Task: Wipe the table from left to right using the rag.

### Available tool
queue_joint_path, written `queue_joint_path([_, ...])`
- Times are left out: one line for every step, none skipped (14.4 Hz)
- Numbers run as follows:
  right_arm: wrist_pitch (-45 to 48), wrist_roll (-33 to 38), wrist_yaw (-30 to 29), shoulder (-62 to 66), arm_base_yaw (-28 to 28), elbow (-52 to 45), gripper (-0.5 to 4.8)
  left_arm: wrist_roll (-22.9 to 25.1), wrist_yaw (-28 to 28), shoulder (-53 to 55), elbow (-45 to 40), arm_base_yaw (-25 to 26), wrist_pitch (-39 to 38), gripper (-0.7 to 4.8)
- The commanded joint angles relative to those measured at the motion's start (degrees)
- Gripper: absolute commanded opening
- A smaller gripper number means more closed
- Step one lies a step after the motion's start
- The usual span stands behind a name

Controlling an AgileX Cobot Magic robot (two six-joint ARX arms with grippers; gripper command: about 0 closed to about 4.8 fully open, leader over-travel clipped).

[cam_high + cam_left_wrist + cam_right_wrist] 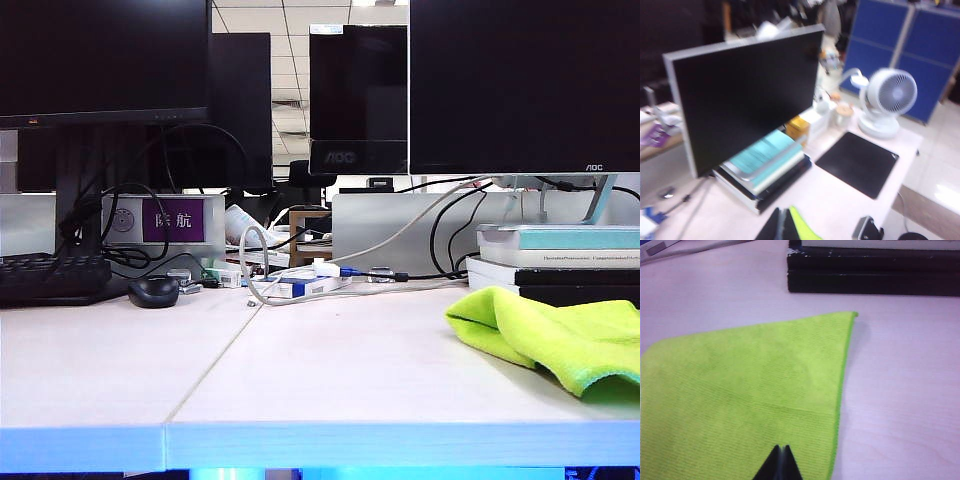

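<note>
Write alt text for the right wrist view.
A neon yellow-green rag lies rumpled on the pale table, with the shut right gripper over its near edge. A black book stack sits beyond the rag, apart from it.

Black mouse [153, 291] beside keyboard [52, 277]; monitors behind; book stack [558, 262] right; white fan [888, 101].

The exterior view looks level across the desk [330, 370] from its front edge, the left wrist view looks down from high, and the right wrist view hovers close over the rag [740, 390], which the exterior shows at four o'clock.
</note>
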Motion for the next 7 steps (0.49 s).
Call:
queue_joint_path([0.6,0.2,0.0,-0.1,-0.1,0.2,0.13,1.8,-8.1,-5.7,0.2,0.0,-5.6,-0.06])
queue_joint_path([0.6,0.3,0.0,-0.1,-0.1,0.2,0.13,2.0,-11.2,-8.7,0.1,0.0,-7.6,-0.06])
queue_joint_path([0.6,0.2,0.0,-0.1,-0.1,0.2,0.13,2.4,-18.3,-12.3,-0.2,0.0,-8.6,-0.06])
queue_joint_path([0.6,0.2,0.0,-0.1,-0.1,0.2,0.13,2.8,-22.4,-16.2,-2.2,-0.2,-8.8,-0.06])
queue_joint_path([0.6,0.3,0.0,-0.1,-0.1,0.2,0.13,3.3,-30.3,-23.2,-11.0,-0.2,-8.4,-0.06])
queue_joint_path([0.6,0.2,0.0,-0.1,-0.1,0.2,0.13,3.3,-33.8,-30.2,-25.5,-0.1,-5.3,-0.06])
queue_joint_path([0.6,0.2,0.0,-0.1,-0.1,0.2,0.13,3.5,-33.7,-33.6,-33.6,-0.1,-1.7,-0.06])
